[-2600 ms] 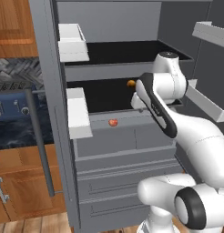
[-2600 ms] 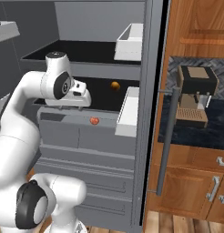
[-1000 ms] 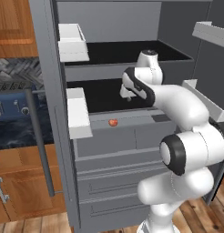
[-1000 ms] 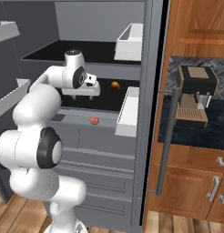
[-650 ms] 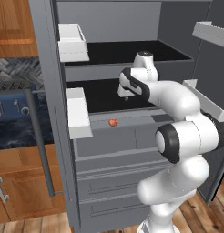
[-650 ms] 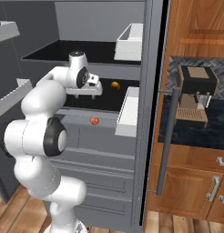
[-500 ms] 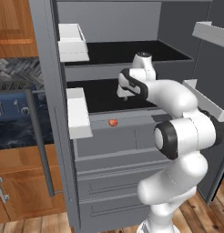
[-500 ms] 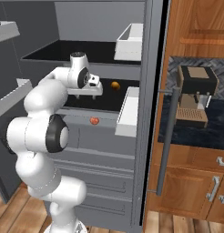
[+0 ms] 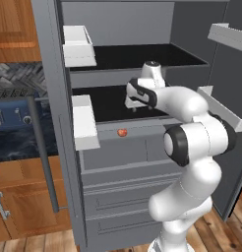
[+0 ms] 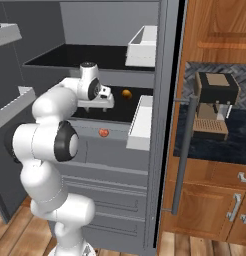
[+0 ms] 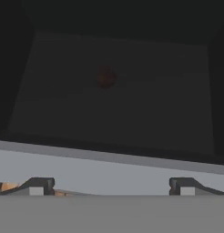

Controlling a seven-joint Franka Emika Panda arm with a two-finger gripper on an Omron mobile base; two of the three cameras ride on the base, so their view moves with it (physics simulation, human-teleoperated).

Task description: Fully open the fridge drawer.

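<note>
The fridge drawer [image 9: 113,152] [image 10: 117,150] is a flat grey box below the dark shelf, with a small red thing [image 9: 122,132] [image 10: 103,132] inside it, seen through its front. My gripper [image 9: 134,102] [image 10: 106,101] hangs just above the drawer's top at the mouth of the dark shelf. In the hand view my gripper [image 11: 111,189] is open, its fingertips [image 11: 41,185] far apart with nothing between them. A pale grey edge [image 11: 109,166] runs across in front of them. Beyond it lies the dark shelf floor with the dim red thing showing through it.
White door bins [image 9: 83,120] [image 10: 140,122] jut out beside the shelf, with more above [image 9: 78,42] [image 10: 142,47]. Grooved grey drawers [image 9: 118,197] sit below. The other open door's shelves [image 9: 226,34] lie right; a coffee machine [image 10: 215,100] and door handle [image 10: 182,150] stand beyond the fridge.
The hand has only shifted slightly across the shelf mouth while the arm's elbow swung round. The drawer and the red thing have not moved.
</note>
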